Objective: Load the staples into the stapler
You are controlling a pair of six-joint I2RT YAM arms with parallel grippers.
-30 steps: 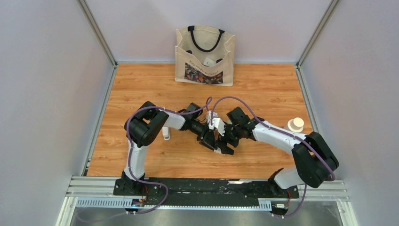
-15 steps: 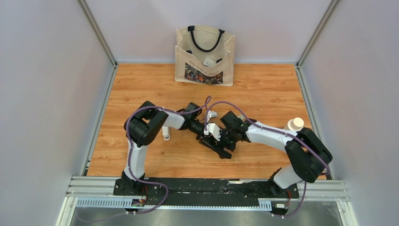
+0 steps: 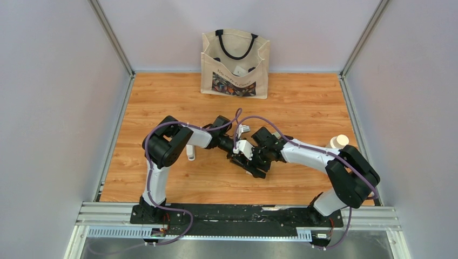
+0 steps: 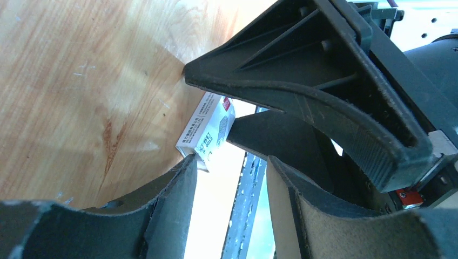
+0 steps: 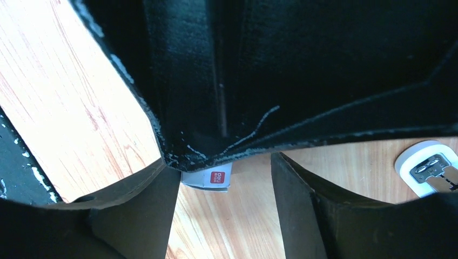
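Wood counter (image 3: 308,102), tote bag (image 3: 235,63) at back. Crowding small white staple box (image 4: 208,132) mid-counter with both arms, likely to extract strip. Parted jaws on right gripper (image 5: 222,164), straddling box. Parted jaws on left gripper (image 4: 231,162) too; cannot tell if gripping box. No staples seen, presumably inside. White stapler (image 5: 426,167) parked aside.

A cream canvas tote bag (image 3: 235,63) with black handles and a printed picture on its front stood upright against the back wall (image 3: 237,21), at the far edge of the wooden tabletop (image 3: 302,102). A small round cream-coloured object (image 3: 339,142) sat near the tabletop's right edge, well apart from the bag.
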